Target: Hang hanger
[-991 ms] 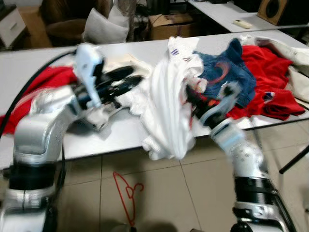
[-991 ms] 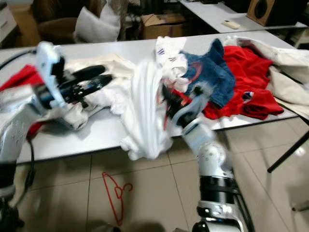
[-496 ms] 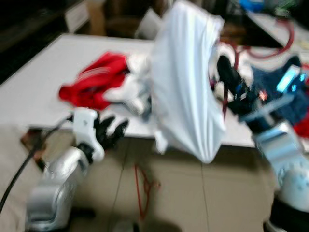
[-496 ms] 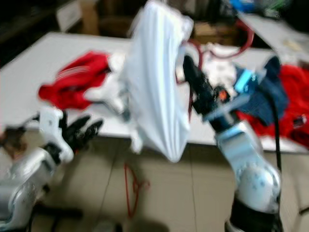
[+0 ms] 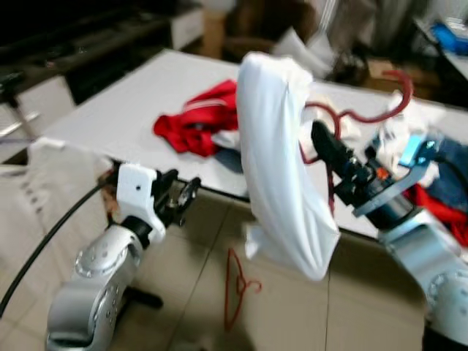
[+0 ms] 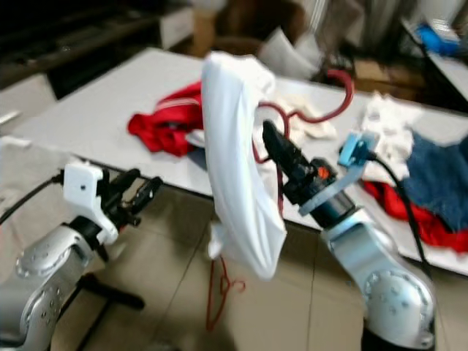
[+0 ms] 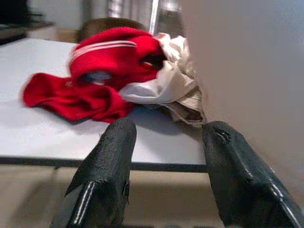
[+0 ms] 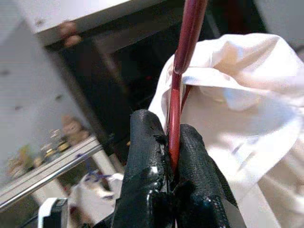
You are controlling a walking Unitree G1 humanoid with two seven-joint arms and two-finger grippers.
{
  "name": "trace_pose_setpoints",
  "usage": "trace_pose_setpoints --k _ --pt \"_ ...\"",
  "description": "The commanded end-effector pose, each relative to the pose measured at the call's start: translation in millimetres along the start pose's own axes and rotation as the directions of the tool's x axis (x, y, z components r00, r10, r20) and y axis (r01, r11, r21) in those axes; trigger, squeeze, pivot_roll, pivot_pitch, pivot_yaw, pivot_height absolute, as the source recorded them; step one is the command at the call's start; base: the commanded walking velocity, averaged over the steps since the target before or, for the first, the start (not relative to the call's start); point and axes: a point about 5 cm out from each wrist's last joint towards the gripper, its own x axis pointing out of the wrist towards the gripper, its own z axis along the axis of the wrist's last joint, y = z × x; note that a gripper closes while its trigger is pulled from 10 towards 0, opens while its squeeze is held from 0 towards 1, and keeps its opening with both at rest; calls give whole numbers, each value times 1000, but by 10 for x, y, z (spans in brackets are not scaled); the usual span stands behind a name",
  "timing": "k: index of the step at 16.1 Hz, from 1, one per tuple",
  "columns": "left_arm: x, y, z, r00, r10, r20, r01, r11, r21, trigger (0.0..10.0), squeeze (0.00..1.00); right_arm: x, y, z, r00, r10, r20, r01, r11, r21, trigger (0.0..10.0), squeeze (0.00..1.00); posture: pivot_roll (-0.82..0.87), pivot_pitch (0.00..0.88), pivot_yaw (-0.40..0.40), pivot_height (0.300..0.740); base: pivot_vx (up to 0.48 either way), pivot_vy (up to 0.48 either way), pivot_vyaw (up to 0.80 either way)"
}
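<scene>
Right wrist view shows the right gripper [image 8: 172, 156] pinching the dark red hanger [image 8: 183, 71], 2 black fingers pressed onto its wire, a white shirt [image 5: 281, 175] draped over it. Held high above the table [image 5: 131, 110] edge, hook [image 5: 384, 102] toward 2 o'clock, it should stay level and travel slowly to a rail so the shirt keeps on. The left gripper [image 5: 178, 202] hangs low at 8 o'clock, fingers spread, empty. Another red hanger [image 5: 235, 289] lies on the floor.

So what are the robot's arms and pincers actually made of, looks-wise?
Both arms are rounded silver shells. The left gripper has two long, matte black fingers behind a white block, with a black cable trailing off the arm. The right gripper has the same black fingers, plus a light-blue piece and a black cable at the wrist.
</scene>
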Motion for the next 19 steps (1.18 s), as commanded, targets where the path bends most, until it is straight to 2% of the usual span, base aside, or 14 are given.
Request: trace_pose_setpoints --k 1,6,8,12,16,19 --pt "-9 -94 14 1000 -25 11 25 1000 3 10000 0 -28 6 72 1000 14 3 -14 1000 -17 10000 0 -48 0 -46 710 0 -439 800" --pt "-114 -100 -20 1000 -17 -7 17 1000 3 10000 0 -42 5 45 994 72 -82 -75 996 -42 10000 0 -14 0 -54 710 0 -394 800" --pt "-164 -93 -40 999 -25 -29 24 999 -30 10000 0 -8 3 -37 985 95 -145 -106 992 -69 10000 0 -1 0 -57 710 0 0 800" --pt "-244 -87 -81 998 -17 -56 16 1000 -22 10000 0 15 147 -184 955 203 -216 -216 976 -39 10000 0 14 0 -60 710 0 0 800" --pt "-269 -99 -114 997 -3 -76 3 1000 -3 10000 0 -24 51 -281 950 174 -260 -190 981 -37 10000 0 27 0 -93 710 0 0 800" --pt "-315 -118 -149 996 23 -86 -23 1000 -6 10000 0 -99 -153 -414 932 81 -352 -118 990 -83 10000 0 40 0 -100 710 0 0 800"
